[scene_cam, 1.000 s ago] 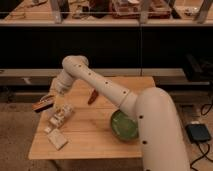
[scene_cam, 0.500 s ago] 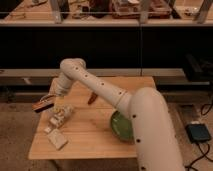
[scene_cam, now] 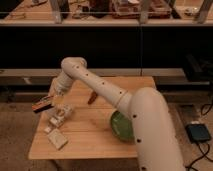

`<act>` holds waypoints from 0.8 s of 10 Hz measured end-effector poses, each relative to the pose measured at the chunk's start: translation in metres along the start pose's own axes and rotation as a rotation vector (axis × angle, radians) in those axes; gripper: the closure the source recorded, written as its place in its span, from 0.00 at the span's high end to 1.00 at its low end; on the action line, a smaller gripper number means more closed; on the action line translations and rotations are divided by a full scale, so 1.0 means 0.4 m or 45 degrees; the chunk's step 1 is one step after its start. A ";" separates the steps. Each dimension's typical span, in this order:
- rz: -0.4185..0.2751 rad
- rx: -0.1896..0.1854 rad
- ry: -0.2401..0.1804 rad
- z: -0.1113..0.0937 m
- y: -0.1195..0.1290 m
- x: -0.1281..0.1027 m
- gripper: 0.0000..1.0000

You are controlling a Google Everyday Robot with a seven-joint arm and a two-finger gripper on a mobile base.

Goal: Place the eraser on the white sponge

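The eraser point(scene_cam: 42, 105) is sitting at the middle left of the frame. Its orange-brown back is facing up with a dark strip under it, and it is lying at the left edge of the wooden counter point(scene_cam: 90, 136) with its outer end poking past the edge. My pincer point(scene_cam: 52, 97) is hanging right at the eraser's upper-right end. It is so close that I cannot tell whether it is clamping the block or only touching it, but it is still apart.

The white sponge point(scene_cam: 57, 139) is lying flat toward the lower left of the frame, near the counter's front left corner, well apart from the eraser. Between the two, a lumpy whitish packet point(scene_cam: 60, 115) is resting just below my pincer, and a tiny white cube point(scene_cam: 47, 130) is sitting just up and left of the sponge.

My arm point(scene_cam: 100, 86) is reaching in from the lower right, rising to a bend near the upper middle and dropping down to the left. A slim dark-red stick point(scene_cam: 92, 96) is lying just under it near the counter's middle. A green bowl point(scene_cam: 120, 126) is showing at the right, partly covered by my arm.
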 end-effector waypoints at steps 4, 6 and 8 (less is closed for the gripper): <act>0.046 -0.057 0.137 -0.090 -0.008 0.018 0.11; 0.043 -0.062 0.198 -0.130 -0.033 0.023 0.11; 0.031 -0.042 0.226 -0.152 -0.084 0.011 0.11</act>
